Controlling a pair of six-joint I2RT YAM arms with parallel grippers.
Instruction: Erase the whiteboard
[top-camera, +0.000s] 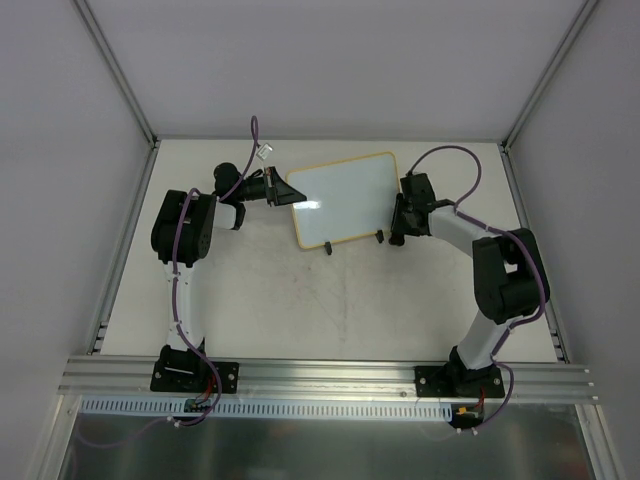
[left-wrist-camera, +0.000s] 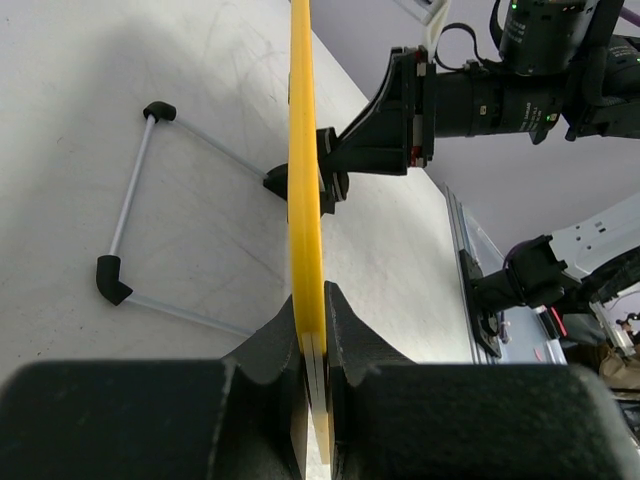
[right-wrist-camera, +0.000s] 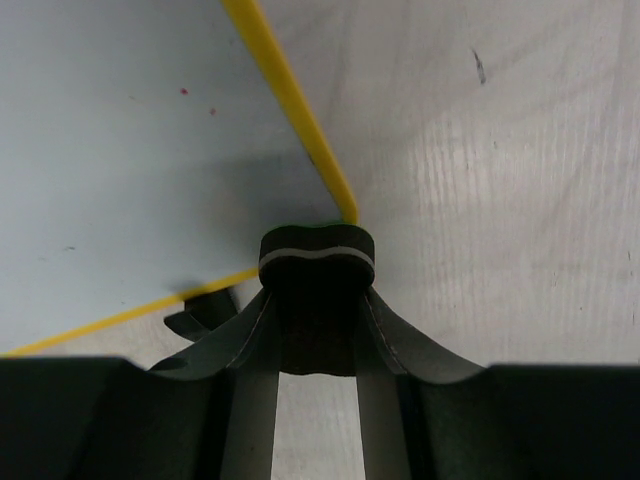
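My left end effector (left-wrist-camera: 315, 345) is pinched shut on the yellow frame of the whiteboard (top-camera: 345, 198), at its left edge. The board sits tilted, face up, toward the far middle of the worktop (top-camera: 300, 310), with its wire stand (left-wrist-camera: 112, 282) showing behind it. My right end effector (right-wrist-camera: 317, 292) is closed around a small black eraser block (right-wrist-camera: 317, 255), which sits right at the board's lower right corner by the frame. The white surface shows only tiny specks.
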